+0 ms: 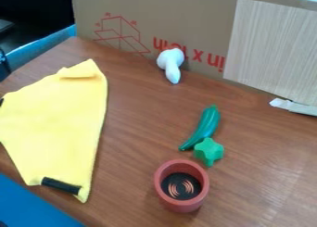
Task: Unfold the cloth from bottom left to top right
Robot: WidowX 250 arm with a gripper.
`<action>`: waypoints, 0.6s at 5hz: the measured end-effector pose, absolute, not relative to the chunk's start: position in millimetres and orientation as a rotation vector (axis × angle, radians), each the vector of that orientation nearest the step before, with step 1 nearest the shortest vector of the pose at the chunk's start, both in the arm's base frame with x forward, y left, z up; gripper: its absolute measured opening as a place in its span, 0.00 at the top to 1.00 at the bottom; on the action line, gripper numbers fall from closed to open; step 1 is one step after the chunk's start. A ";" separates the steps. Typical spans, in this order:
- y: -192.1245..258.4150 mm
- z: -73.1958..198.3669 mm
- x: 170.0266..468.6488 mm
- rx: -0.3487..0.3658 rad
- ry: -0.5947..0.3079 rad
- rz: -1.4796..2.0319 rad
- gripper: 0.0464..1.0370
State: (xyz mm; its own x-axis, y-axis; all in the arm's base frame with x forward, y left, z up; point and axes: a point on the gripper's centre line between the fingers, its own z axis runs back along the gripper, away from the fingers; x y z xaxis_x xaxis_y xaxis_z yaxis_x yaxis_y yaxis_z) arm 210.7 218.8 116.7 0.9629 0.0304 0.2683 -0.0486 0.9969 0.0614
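Camera view: yellow cloth (55, 124) on L side of brown wooden table (139, 129), narrow at top, w/ small turned-over fold (82, 73) near top corner & black strip (60, 185) at btm edge. Can't tell re gripper: wide, narrow or holding sth.

Main risk, prob.: pinching 2+ layers at btm L b/c of flat, soft material; might then drag whole cloth to upper R instead of opening it. Opposite risk: pinching too shallow, slipping off mid-lift, leaving fresh creases. Could also go wrong at black strip, poss. stiffer than rest, so maybe folding under or flopping back. Mind btm L table edge, v. near cloth; w/ a careless pull, might slide over. If swinging too far R, could brush white bulbous toy (171, 63) or curved green toy vegetable (204, 126); less likely to bother green star-shaped toy (209, 152) or red cup (181, 207), both lower.

Hard to make out: L part of cloth, cut off by view's edge, incl. dark bit (1, 101) there; can't say if strip, tool or sth else. Can't count layers or see underside; can't tell for sure which corner to lift.
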 end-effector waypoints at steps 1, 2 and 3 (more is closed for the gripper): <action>222.4 102.9 206.9 0.110 -0.287 0.100 0.04; 233.3 90.3 197.1 0.170 -0.353 0.197 0.04; 244.4 85.7 195.4 0.170 -0.418 0.270 0.04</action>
State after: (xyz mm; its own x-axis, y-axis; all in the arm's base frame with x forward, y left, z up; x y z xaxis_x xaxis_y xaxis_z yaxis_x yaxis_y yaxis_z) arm 195.4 244.4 85.7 0.8790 0.2225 0.4216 -0.2920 0.9504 0.1071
